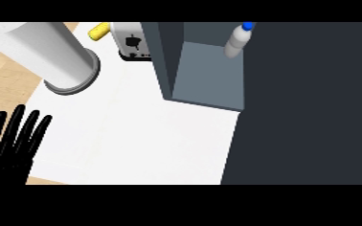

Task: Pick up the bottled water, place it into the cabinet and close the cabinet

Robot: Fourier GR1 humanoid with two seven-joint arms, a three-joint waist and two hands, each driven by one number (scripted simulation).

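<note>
One hand, the left hand point(17, 139), is resting at the near left edge, fingers point(32, 124) straight and spread, gripping nothing; its wrist is cut off. The white surface point(134, 134) is stretching away. Farther left, one white cylinder point(53, 57) is standing. One cabinet point(205, 72) is sitting open, with one bottled water point(237, 40) upright inside at the far right. One toaster point(133, 40) and one yellow item point(99, 30) are showing partly, far back.
</note>
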